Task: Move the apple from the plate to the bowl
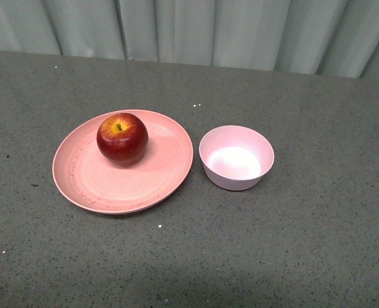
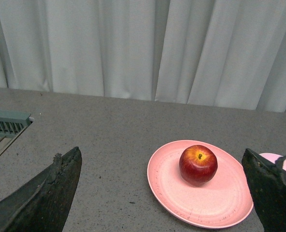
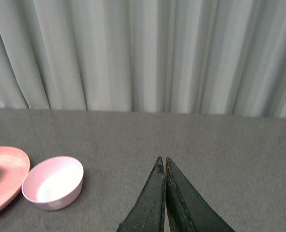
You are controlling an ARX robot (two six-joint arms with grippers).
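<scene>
The dark red apple (image 1: 122, 138) with a yellow patch round its stem sits on the wide salmon-pink plate (image 1: 93, 183), toward its far side. The empty pale pink bowl (image 1: 236, 157) stands just right of the plate. Neither gripper shows in the front view. In the left wrist view my left gripper (image 2: 162, 157) is open and empty, well back from the apple (image 2: 198, 164) and plate (image 2: 215, 203), which lie between its spread fingers. In the right wrist view my right gripper (image 3: 162, 160) is shut and empty, off to the side of the bowl (image 3: 52, 182).
Everything rests on a grey speckled table (image 1: 304, 244) with a pale pleated curtain (image 1: 208, 29) behind. A grey-green slatted rack (image 2: 5, 124) shows at the table's edge in the left wrist view.
</scene>
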